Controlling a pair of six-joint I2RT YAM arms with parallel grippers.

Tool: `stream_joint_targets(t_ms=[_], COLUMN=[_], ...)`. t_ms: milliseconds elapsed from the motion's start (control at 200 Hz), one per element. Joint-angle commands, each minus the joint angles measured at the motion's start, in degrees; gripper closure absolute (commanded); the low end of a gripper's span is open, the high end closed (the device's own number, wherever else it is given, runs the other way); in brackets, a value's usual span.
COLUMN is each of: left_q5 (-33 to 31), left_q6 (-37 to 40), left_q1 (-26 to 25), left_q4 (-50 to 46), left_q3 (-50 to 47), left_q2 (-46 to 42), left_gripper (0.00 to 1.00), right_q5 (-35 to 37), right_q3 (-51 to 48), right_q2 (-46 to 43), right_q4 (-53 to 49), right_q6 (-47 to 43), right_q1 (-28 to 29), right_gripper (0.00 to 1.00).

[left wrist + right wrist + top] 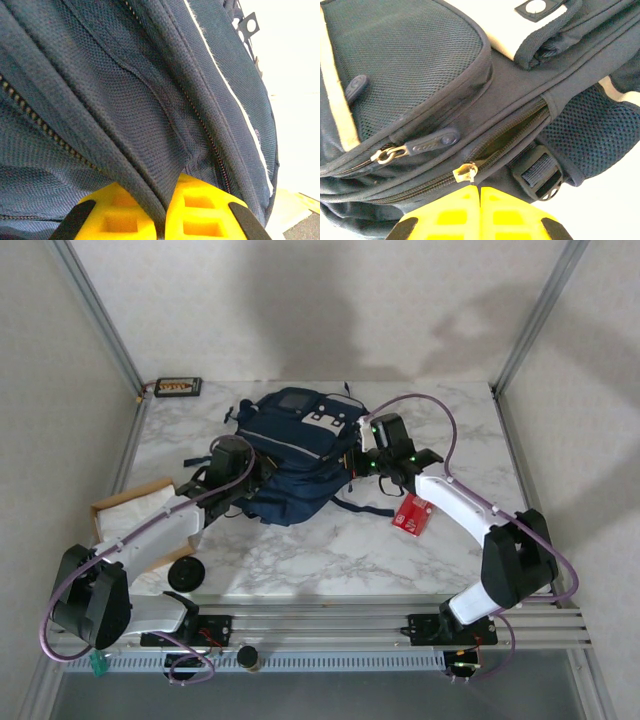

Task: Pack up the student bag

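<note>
The student bag (295,455) lies front-up on the table (460,430), midway between the side edges and toward the far edge. Its long axis runs from the far edge toward the near edge, the near end swung a little to the left. The arms bracket it across that axis: the left gripper (161,220) is at its left flank and the right gripper (480,212) at its right flank, both touching it.

The left gripper's fingers are clamped on a raised fold of navy fabric beside a zip line. The right gripper's fingers are pressed together with the pale zipper slider (465,173) right at their tips; whether they pinch its tab I cannot tell. Beyond the slider the zip gapes, showing a dark slit along the bag's side.

The coming move likely turns on that zip track — it appears to follow the bag's length, and the right arm is on it while the left anchors the cloth. A red card (413,513) lies just right of the bag, beside the right arm.
</note>
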Motion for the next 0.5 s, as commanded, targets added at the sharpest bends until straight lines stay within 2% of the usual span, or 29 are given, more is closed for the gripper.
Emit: stream_joint_targets(t_ms=[0, 45, 125, 230, 396, 496], left_q5=[-12.96, -12.84, -12.34, -12.29, -12.52, -10.41], left_q6=[2.96, 3.00, 3.05, 3.20, 4.12, 5.92], left_q1=[5.39, 5.74, 6.12, 6.30, 7.16, 8.14], left_q4=[-3.74, -3.86, -3.92, -3.78, -4.31, -4.47], left_q3=[1.72, 1.72, 1.64, 1.34, 1.63, 2.90], left_q2=[-0.70, -0.65, -0.84, -0.82, -0.61, 0.61], left_gripper=[1.00, 1.00, 1.00, 1.00, 1.00, 1.00], right_q5=[12.84, 14.05, 12.00, 11.46, 16.92, 11.99], right_q3=[-2.89, -3.70, -3.12, -3.06, -1.59, 0.45], right_q2=[0.56, 0.66, 2.37, 4.73, 8.40, 7.48], right_q4=[-0.69, 1.33, 3.82, 8.24, 9.04, 7.44], right_q6=[-1.55, -1.40, 0.75, 0.34, 2.19, 2.18], right_q1=[-4.58, -5.26, -8.02, -8.16, -9.42, -8.27], right_gripper=[1.00, 1.00, 1.00, 1.00, 1.00, 1.00])
